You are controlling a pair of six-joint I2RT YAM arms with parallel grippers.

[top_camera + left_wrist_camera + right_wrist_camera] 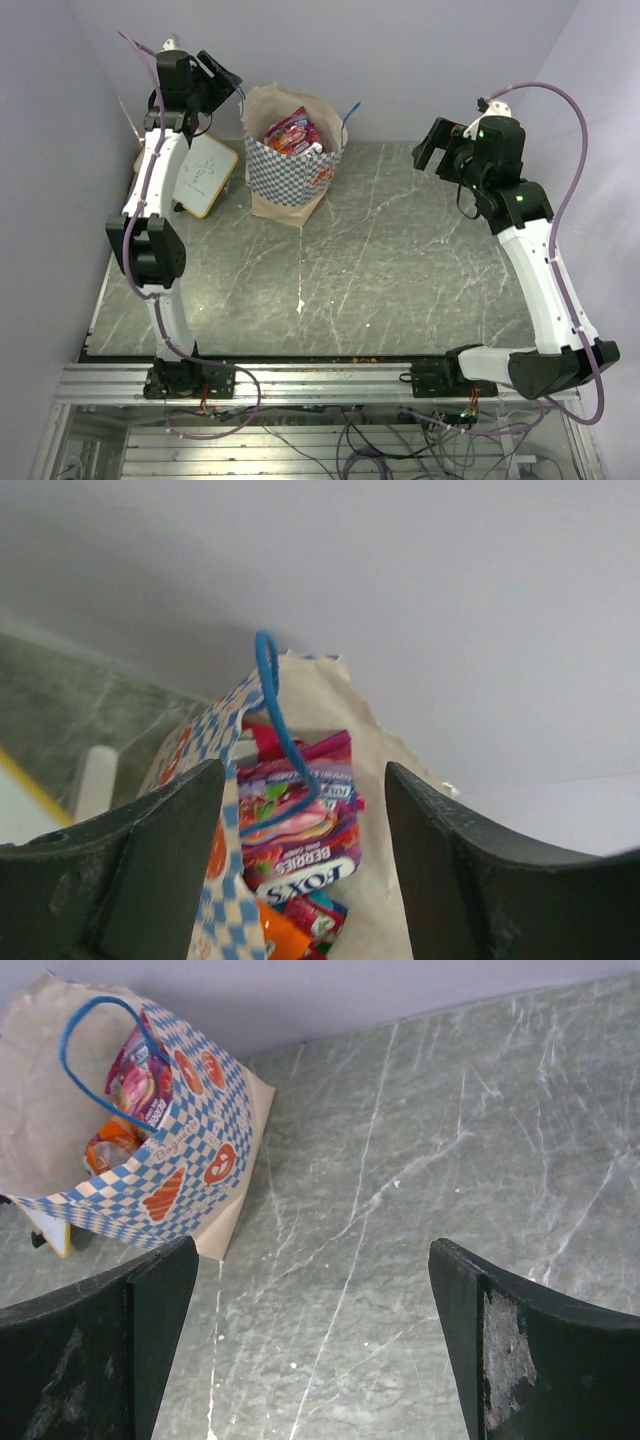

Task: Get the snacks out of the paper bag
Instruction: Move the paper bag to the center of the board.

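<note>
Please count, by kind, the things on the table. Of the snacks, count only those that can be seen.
Paper bag: 1
Whiteboard: 1
Snack packets showing in the bag's mouth: 3 (pink-red packet, orange packet, small red packet); others may be hidden
Total: 5

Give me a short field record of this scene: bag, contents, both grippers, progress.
bag: paper bag upright at back of table, near the middle, mouth open
contents: red-pink packet on top, orange packet lower, both inside
left gripper: open, empty, facing the bag's mouth
right gripper: open, empty, over bare table, apart from bag
progress: no packet out yet
</note>
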